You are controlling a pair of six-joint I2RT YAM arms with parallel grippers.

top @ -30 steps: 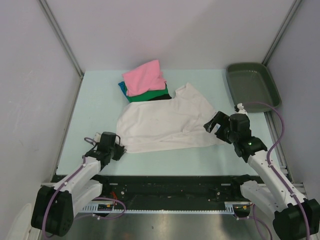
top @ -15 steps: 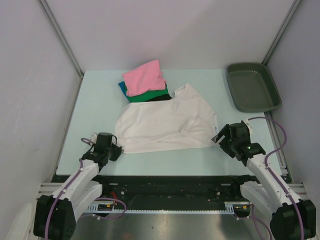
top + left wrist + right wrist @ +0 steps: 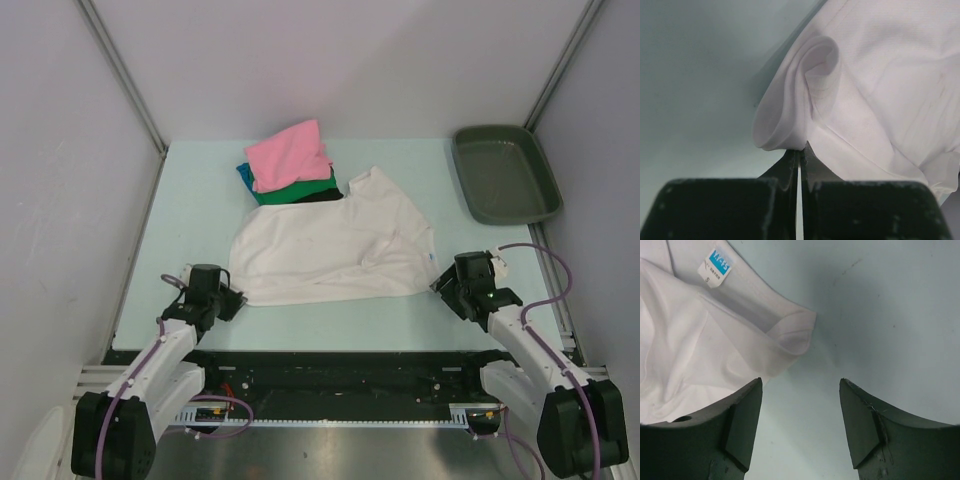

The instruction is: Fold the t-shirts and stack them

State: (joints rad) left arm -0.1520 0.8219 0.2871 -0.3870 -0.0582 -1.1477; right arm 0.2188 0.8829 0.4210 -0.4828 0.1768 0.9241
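Laying out the white t-shirt [image 3: 330, 250] for folding, it seems: left jaws pinch a corner at their tips, right jaws gape with the hem corner just ahead, so they should advance and close.

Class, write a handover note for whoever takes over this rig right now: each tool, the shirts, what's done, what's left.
Left tool: shut on the white t-shirt, at its near-left edge.
Right tool: open at its near-right corner, gripping nothing.
Pile of coloured t-shirts: behind the white one, pink on top.
Done: that pile. Left: fold the white t-shirt and stack it there.
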